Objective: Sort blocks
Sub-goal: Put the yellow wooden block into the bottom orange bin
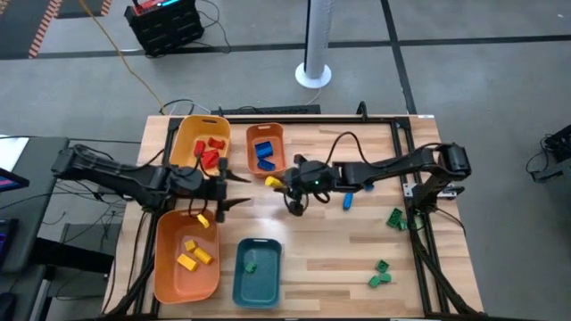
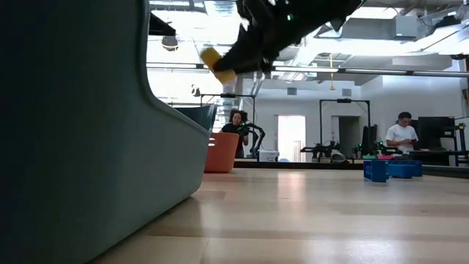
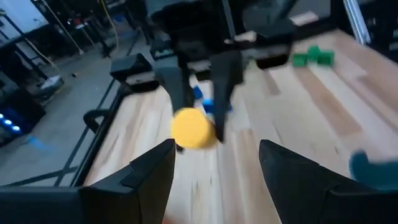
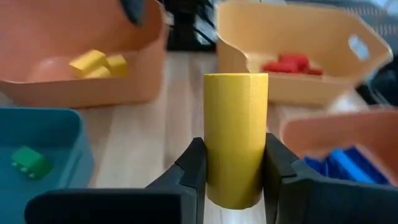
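Most blocks binned; green ones (image 1: 382, 273) + two blues (image 1: 347, 201) left on surface (image 1: 357, 250). Right gripper (image 4: 235, 163) fingers clamp yellow cylinder (image 4: 236, 134); left gripper (image 1: 234, 187) fingers open.

We see the right hand (image 1: 284, 185) above the desk (image 1: 357, 250) with a cylinder block (image 4: 236, 138) between its fingers; 4 trays sit ahead of it, and the left hand (image 1: 234, 190) faces it from just beyond.
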